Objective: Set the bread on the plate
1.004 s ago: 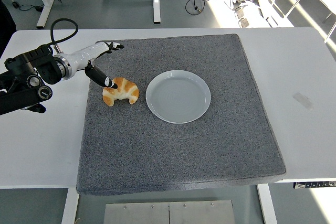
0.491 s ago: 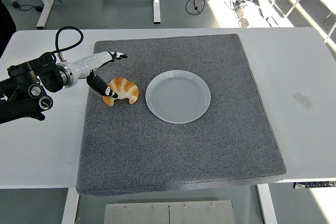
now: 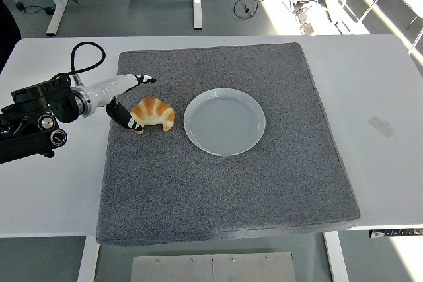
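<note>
1 golden crescent-shaped croissant [image 3: 153, 113] lies near the left edge of the grey felt mat [image 3: 225, 183], long axis across it, just left of the round white plate [image 3: 225, 121]. The left hand [image 3: 125, 97] (fingers spread, holding nothing) touches its left end.

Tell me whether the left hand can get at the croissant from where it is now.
Probably yes. The left hand is right beside the croissant, its thumb at the bread's left end, fingers open, with nothing on the grey mat between them.
</note>
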Controlling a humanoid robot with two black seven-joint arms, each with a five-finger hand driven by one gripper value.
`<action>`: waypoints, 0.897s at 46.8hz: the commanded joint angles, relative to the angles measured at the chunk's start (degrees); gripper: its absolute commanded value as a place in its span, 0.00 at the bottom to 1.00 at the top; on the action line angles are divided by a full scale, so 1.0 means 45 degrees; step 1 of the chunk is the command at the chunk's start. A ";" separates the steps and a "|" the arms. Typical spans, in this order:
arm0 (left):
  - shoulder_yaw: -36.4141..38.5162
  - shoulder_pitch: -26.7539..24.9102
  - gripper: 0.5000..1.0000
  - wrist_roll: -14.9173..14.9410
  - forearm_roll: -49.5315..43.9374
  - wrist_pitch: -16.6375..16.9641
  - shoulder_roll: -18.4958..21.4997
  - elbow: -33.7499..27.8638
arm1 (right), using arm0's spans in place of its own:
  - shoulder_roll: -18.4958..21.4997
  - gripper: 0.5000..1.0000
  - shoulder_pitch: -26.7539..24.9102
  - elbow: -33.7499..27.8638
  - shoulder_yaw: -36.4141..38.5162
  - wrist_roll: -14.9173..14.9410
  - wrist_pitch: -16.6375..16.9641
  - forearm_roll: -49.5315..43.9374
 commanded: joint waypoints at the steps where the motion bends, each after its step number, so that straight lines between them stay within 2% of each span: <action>1: 0.0125 0.0041 0.95 -0.0001 0.0002 -0.0001 -0.0189 0.0262 | 0.0000 1.00 0.0000 0.0012 0.0000 -0.0004 -0.0012 0.0001; 11: 0.0165 0.0275 0.94 -0.0021 0.0002 -0.0001 -0.1029 0.1278 | 0.0000 1.00 0.0000 0.0012 0.0000 -0.0004 -0.0012 0.0001; 22: 0.0106 0.0354 0.91 -0.0021 -0.0017 -0.0040 -0.1186 0.1298 | 0.0000 1.00 0.0000 0.0012 0.0000 0.0015 -0.0012 0.0001; 34: 0.0048 0.0334 0.59 -0.0079 -0.0193 -0.0040 -0.1166 0.1298 | 0.0000 1.00 0.0000 -0.0007 0.0000 -0.0004 0.0008 0.0001; 42: 0.0048 0.0373 0.24 -0.0216 -0.0212 -0.0060 -0.1166 0.1279 | 0.0000 1.00 0.0000 -0.0007 0.0000 -0.0004 -0.0012 0.0001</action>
